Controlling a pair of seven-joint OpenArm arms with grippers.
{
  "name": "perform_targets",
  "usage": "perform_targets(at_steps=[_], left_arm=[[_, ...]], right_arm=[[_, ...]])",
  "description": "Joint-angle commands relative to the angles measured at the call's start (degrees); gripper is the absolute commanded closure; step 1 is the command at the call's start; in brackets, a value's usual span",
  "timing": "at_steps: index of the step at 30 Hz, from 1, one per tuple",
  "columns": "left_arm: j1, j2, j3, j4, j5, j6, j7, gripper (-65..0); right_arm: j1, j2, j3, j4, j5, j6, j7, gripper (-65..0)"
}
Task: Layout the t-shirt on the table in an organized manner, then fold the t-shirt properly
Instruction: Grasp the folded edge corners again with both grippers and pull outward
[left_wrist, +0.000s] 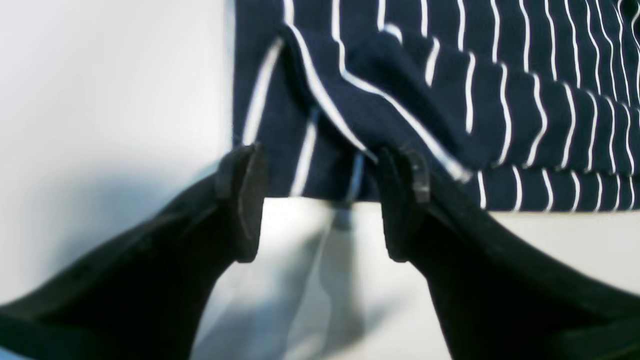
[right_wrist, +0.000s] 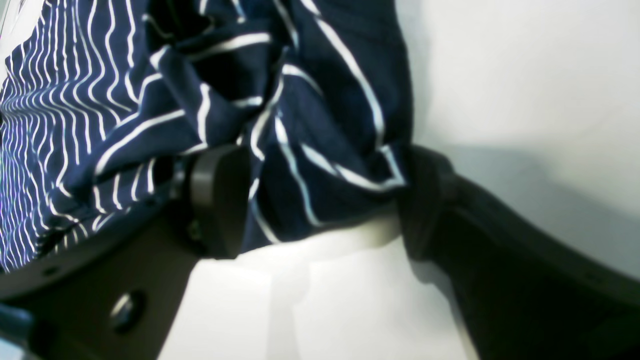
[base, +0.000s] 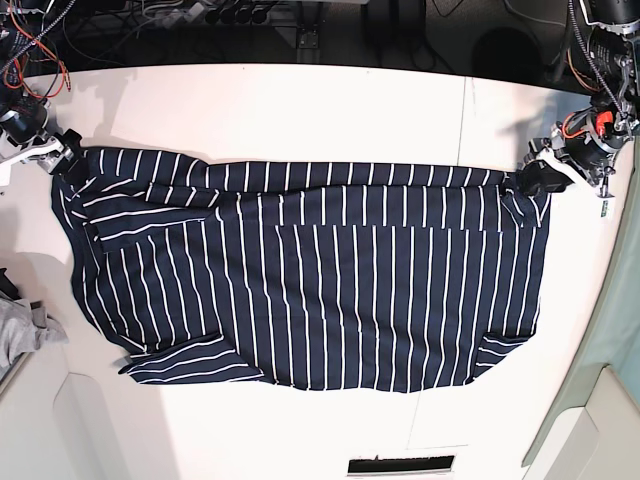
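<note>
The t-shirt (base: 300, 275) lies spread across the table (base: 300, 110), top edge partly folded over. Left gripper (left_wrist: 322, 200) sits at one top corner, jaws apart, only the hem edge between them. Right gripper (right_wrist: 310, 200) sits at the other corner, jaws apart around a bunched wad. Risks: closing on the bunch locks in wrinkles; the shallow left bite could slip; uneven pull skews the shirt.

t-shirt (base: 300, 280): navy, white stripes | table (base: 300, 110): white
</note>
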Motion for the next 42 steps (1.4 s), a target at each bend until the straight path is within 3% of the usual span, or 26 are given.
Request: perform_targets(at_steps=[1,5,7,12,14,15,17,19,20,26,34,42], left_arm=[[-0.44,-0.39,-0.26,0.72,-0.5,-0.22,-0.96,-37.7],[-0.44,1.31,-0.26,0.72,0.79,-0.22,-1.01,-37.5],[-0.44,1.73,-0.2,0.72,0.96,-0.22,-0.98,-33.9],[-0.44,1.7,0.04,0.72,0.94,-0.24,-1.01,-0.2],[-0.44,1.64,0.02,0.72,0.94,-0.22,-1.01,0.0],[-0.44,1.53,0.04,0.72,0.94,-0.2,-1.01,0.0],[-0.44,1.31,-0.04,0.74,0.94,-0.2,-1.01,0.0],[-0.44,0.87,-0.02,0.74,0.94,-0.22,-0.96,0.0],[-0.42,0.57,-0.02,0.76,0.92,-0.24,-0.9,0.0],[1.97,-1.07,-0.02,3.41,0.92,-1.11,1.18,0.0],[9.99,-1.44,-0.28,16.0,0.94,-1.05,1.22,0.0],[11.63,-1.46,-0.79,17.92,0.83,-1.11,5.35,0.0]], right_arm=[[0.26,0.5,-0.02,0.35,0.24,-0.04,-1.09,-44.9],[0.26,0.52,-1.25,0.35,0.39,0.39,-1.11,-44.9],[0.26,0.52,-2.36,0.35,0.42,1.27,-1.07,-44.9],[0.26,0.52,-4.0,0.35,0.39,1.25,0.22,-44.2],[0.26,0.55,-4.0,0.35,0.37,1.25,1.55,-42.9],[0.28,0.55,-4.0,0.37,0.39,1.27,1.77,-38.6],[0.42,0.55,-4.0,0.37,0.37,1.27,1.66,-22.4],[0.39,0.57,-3.98,0.37,0.37,1.27,1.53,-1.6],[0.39,0.57,-3.93,0.37,0.37,1.29,1.07,0.0],[-0.48,1.05,-2.64,1.2,2.91,2.36,-6.05,0.0],[-7.76,1.99,-1.95,7.43,6.43,2.4,-6.01,0.0],[-13.66,3.69,-1.88,12.9,6.29,2.38,-6.03,0.0]])
